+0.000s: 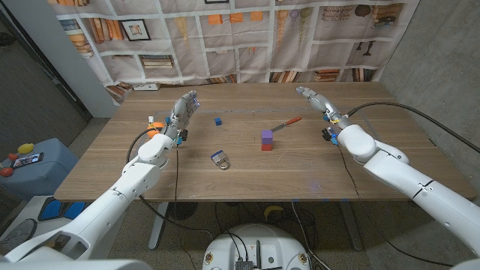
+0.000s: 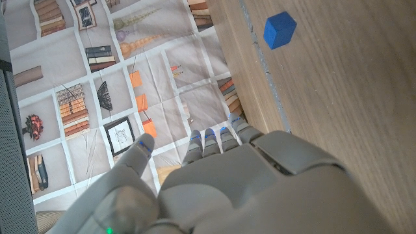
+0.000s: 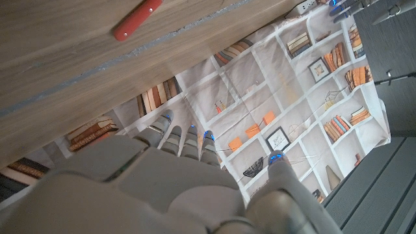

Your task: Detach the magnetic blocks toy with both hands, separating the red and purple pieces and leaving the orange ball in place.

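1. The magnetic blocks toy [image 1: 266, 140] stands near the middle of the wooden table [image 1: 300, 169], a purple piece [image 1: 266, 136] stacked squarely on a red piece [image 1: 266, 146], the two touching. It sits between the two hands, well apart from both, nearer to the robot than either one.
2. The left hand [image 1: 182, 111] is raised over the table's left part, fingers extended and close together, holding nothing. The toy lies off to its right.
3. The right hand [image 1: 315, 99] reaches out over the far right part, fingers stretched forward, holding nothing. The toy lies to its left.
4. I cannot pick out an orange ball on the toy; an orange [image 1: 152, 131] ball shows just beside the left arm, partly hidden.
5. Judged by look, the pieces are small, rigid, light cubes with smooth faces, so likely slippery.
6. A sensible hold: one hand pinches the red piece's side faces to pin it, the other pinches the purple piece and tilts or slides it off, since magnets resist a straight pull.
7. Other items: a small blue cube [image 1: 218, 121], a red-handled tool [image 1: 286, 122] and a metal clip-like object [image 1: 220, 160].
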